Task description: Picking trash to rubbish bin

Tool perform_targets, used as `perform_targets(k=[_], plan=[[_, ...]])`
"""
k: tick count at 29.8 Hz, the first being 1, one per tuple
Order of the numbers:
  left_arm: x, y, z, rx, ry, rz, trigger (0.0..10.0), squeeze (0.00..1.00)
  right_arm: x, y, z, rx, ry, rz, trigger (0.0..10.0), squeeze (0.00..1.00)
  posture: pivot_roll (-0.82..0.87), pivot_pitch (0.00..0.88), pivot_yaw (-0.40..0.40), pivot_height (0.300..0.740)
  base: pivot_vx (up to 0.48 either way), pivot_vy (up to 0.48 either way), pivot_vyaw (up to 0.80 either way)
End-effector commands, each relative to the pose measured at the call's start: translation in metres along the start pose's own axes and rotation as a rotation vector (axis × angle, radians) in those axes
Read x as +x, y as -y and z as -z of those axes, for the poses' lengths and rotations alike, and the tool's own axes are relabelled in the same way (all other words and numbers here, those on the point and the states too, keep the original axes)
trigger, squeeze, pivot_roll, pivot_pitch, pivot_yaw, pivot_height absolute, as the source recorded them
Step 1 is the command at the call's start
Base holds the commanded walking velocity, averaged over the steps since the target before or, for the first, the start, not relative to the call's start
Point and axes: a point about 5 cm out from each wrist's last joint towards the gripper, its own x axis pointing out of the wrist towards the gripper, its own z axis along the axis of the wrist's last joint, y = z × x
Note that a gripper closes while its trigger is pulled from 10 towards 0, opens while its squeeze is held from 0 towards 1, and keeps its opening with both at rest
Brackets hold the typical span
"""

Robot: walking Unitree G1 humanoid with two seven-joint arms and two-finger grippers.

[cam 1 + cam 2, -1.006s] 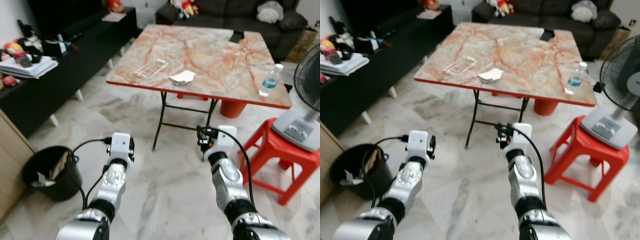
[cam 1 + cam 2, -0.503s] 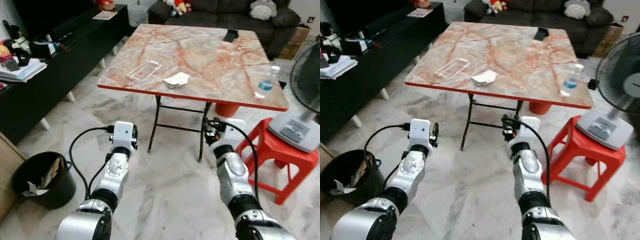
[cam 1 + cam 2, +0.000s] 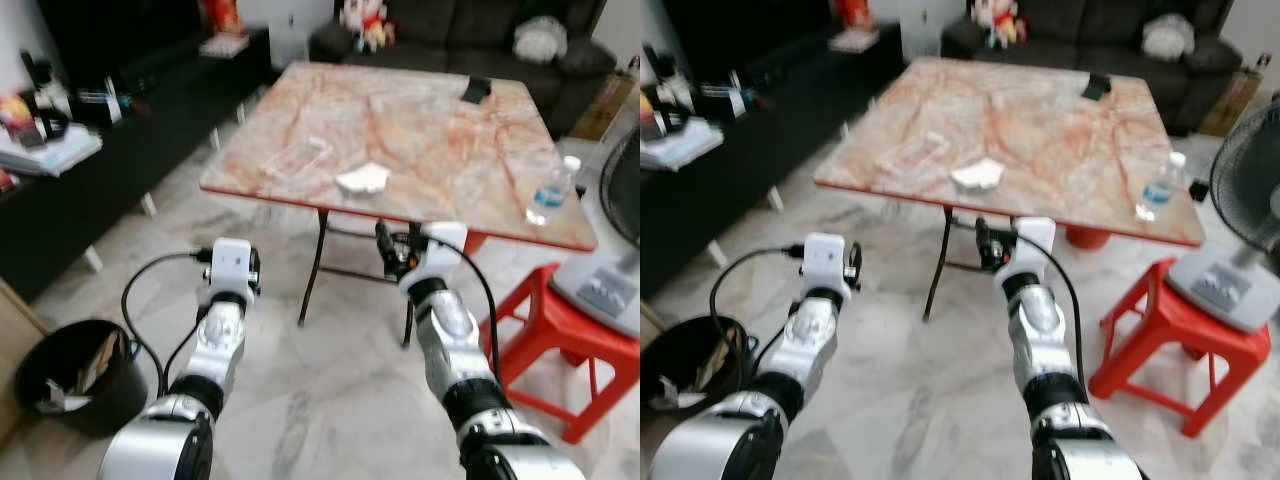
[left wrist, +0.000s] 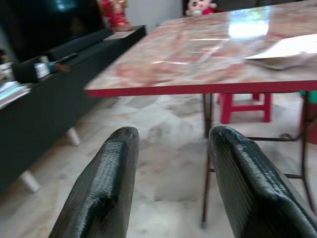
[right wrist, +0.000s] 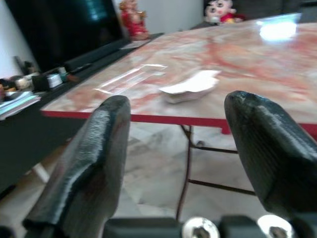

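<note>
Trash, a crumpled white paper (image 3: 363, 180), is lying near the table (image 3: 440, 130) edge while both spread end effectors, left (image 4: 171, 183) and right (image 5: 173, 163), are clear of that edge.

Two arms, silver metal, jointed, with rounded segments and dark bands at the joints, at lower left and lower centre-right of the head views. Each ends in a white box-shaped wrist housing with black fittings. Black cable loops from each housing back along the forearm. Left gripper (image 4: 173, 188): two long black fingers (image 4: 101, 191), finely ribbed, rounded tips. Right gripper (image 5: 178, 163): two matching black fingers (image 5: 84, 168), matt and textured; below them, at the frame's lower edge, a black base bearing shiny silver screw heads.
</note>
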Motion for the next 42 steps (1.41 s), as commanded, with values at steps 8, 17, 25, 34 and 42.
perform_targets(k=[8, 17, 25, 34, 42], plan=[[0.003, 0.005, -0.007, -0.021, 0.023, 0.004, 10.0, 0.00, 0.002, 0.003, -0.007, -0.017, 0.010, 0.008, 10.0, 1.00, -0.14, 0.000, -0.040, 0.740, 0.298, 0.000, 0.00], [0.005, 0.005, -0.011, -0.026, 0.038, 0.000, 10.0, 0.00, 0.003, 0.002, -0.009, -0.027, 0.011, 0.005, 10.0, 0.00, -0.15, 0.002, -0.039, 0.740, 0.297, 0.000, 0.00], [0.006, 0.005, -0.013, -0.023, 0.043, 0.000, 10.0, 0.00, 0.003, -0.004, -0.007, -0.060, 0.003, -0.034, 10.0, 0.00, -0.14, 0.006, -0.041, 0.740, 0.307, 0.000, 0.43], [0.006, 0.005, -0.013, -0.023, 0.046, 0.002, 10.0, 0.00, 0.003, -0.002, -0.008, -0.025, 0.001, -0.020, 10.0, 0.00, -0.14, 0.009, -0.042, 0.740, 0.314, 0.000, 0.18], [0.007, 0.008, -0.016, -0.025, 0.058, 0.016, 10.0, 0.00, 0.003, -0.002, -0.007, -0.019, -0.007, -0.025, 10.0, 0.00, -0.14, 0.010, -0.045, 0.740, 0.325, 0.000, 0.00]])
